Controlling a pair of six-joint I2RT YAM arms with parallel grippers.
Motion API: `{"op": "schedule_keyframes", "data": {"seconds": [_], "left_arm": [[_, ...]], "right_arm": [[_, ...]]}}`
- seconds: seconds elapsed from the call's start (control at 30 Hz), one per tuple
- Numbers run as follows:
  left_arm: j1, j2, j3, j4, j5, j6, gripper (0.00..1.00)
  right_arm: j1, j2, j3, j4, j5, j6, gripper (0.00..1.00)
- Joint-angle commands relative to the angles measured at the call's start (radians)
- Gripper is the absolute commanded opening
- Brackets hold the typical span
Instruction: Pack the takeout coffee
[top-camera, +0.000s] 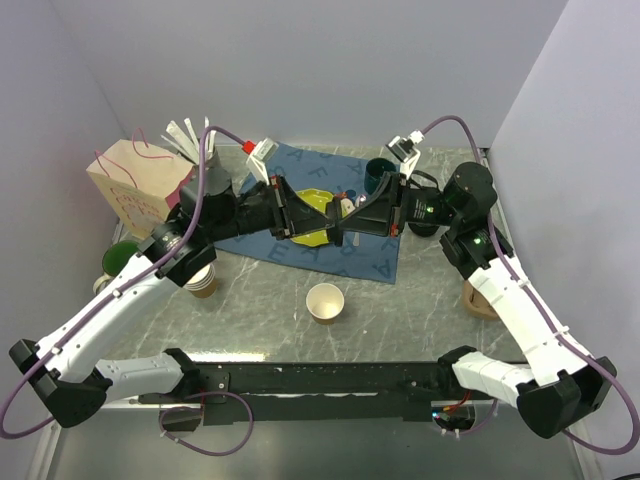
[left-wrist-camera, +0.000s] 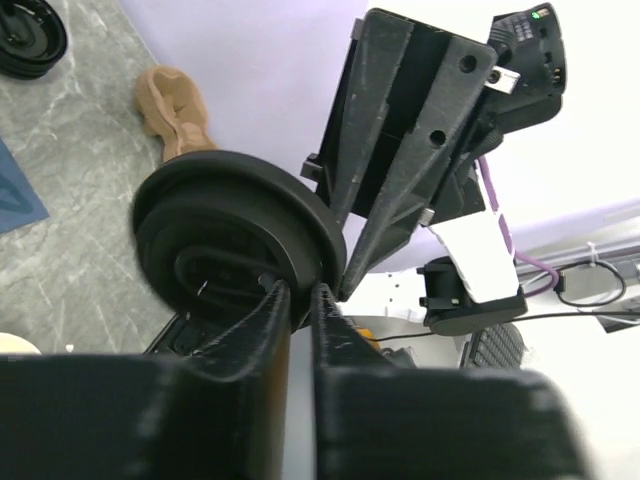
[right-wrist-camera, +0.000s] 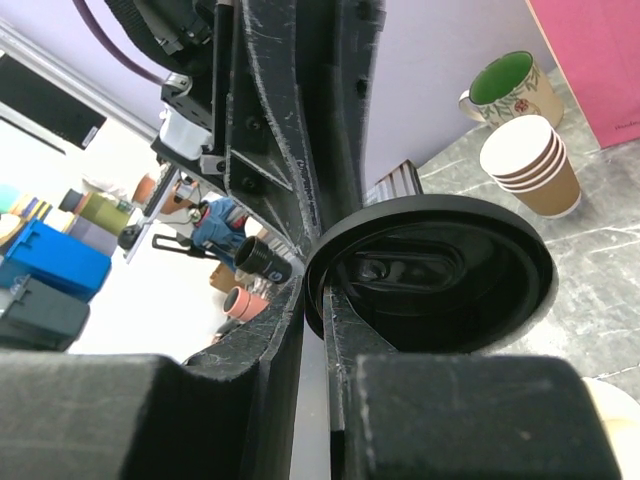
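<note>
No lidded takeout coffee is in view as such. A round black plastic lid (left-wrist-camera: 240, 230) hangs in the air over the blue mat (top-camera: 370, 262), on its own with no cup under it. My left gripper (left-wrist-camera: 300, 290) is shut on one side of its rim, and my right gripper (right-wrist-camera: 312, 290) is shut on the opposite side of the lid (right-wrist-camera: 440, 270). In the top view the left gripper (top-camera: 318, 226) and right gripper (top-camera: 352, 226) meet tip to tip at the table's middle. A single lidless tan paper cup (top-camera: 325, 301) stands upright nearer the front.
A pink paper bag (top-camera: 135, 182) and white utensils (top-camera: 185, 135) stand at the back left. Beside them are a flowered green mug (right-wrist-camera: 505, 90) and stacked beige cups (top-camera: 203, 281). A dark green mug (top-camera: 380, 178) sits on the back right of the mat, a wooden piece (left-wrist-camera: 175, 105) at right.
</note>
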Motion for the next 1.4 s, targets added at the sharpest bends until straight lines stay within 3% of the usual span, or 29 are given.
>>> {"op": "schedule_keyframes", "data": {"seconds": [0.0, 0.07, 0.13, 0.17, 0.2, 0.27, 0.3, 0.4, 0.5, 0.53, 0.73, 0.87, 1.1, 1.37], "left_arm": [[0.010, -0.018, -0.003, 0.102, 0.074, -0.043, 0.06], [0.015, -0.023, 0.006, 0.077, 0.055, -0.034, 0.01], [0.018, -0.024, 0.035, -0.019, 0.026, 0.015, 0.01], [0.021, -0.021, 0.053, -0.073, -0.033, 0.042, 0.01], [0.021, -0.016, 0.099, -0.208, -0.078, 0.070, 0.01], [0.021, -0.007, 0.139, -0.317, -0.141, 0.157, 0.01], [0.021, -0.004, 0.167, -0.376, -0.217, 0.176, 0.01], [0.020, 0.010, 0.184, -0.524, -0.308, 0.202, 0.01], [-0.005, 0.071, 0.192, -0.644, -0.330, 0.167, 0.01], [-0.029, 0.095, 0.199, -0.680, -0.400, 0.147, 0.01], [-0.235, 0.356, 0.389, -0.964, -0.587, 0.000, 0.01], [-0.322, 0.483, 0.465, -1.056, -0.643, -0.083, 0.01], [-0.350, 0.586, 0.480, -1.029, -0.632, -0.146, 0.01], [-0.353, 0.707, 0.514, -0.978, -0.644, -0.117, 0.01]], "right_arm": [[0.010, -0.005, 0.007, 0.059, 0.011, 0.007, 0.22], [0.012, -0.011, 0.010, 0.017, 0.028, -0.005, 0.31], [0.010, -0.033, 0.016, -0.041, 0.060, -0.025, 0.48], [0.007, -0.043, 0.022, -0.140, 0.078, -0.061, 0.65], [0.007, -0.056, 0.038, -0.199, 0.138, -0.086, 0.75], [0.006, -0.088, 0.062, -0.400, 0.204, -0.175, 0.95], [0.004, -0.100, 0.085, -0.455, 0.276, -0.198, 1.00], [0.004, -0.155, 0.136, -0.703, 0.422, -0.293, 1.00], [0.004, -0.212, 0.185, -0.928, 0.659, -0.345, 1.00], [0.006, -0.221, 0.196, -0.970, 0.757, -0.364, 1.00], [0.004, -0.277, 0.252, -1.185, 0.888, -0.425, 1.00], [0.006, -0.330, 0.259, -1.215, 0.916, -0.434, 1.00], [0.004, -0.464, 0.248, -1.212, 0.944, -0.419, 1.00], [0.004, -0.452, 0.314, -1.215, 0.982, -0.454, 1.00]]}}
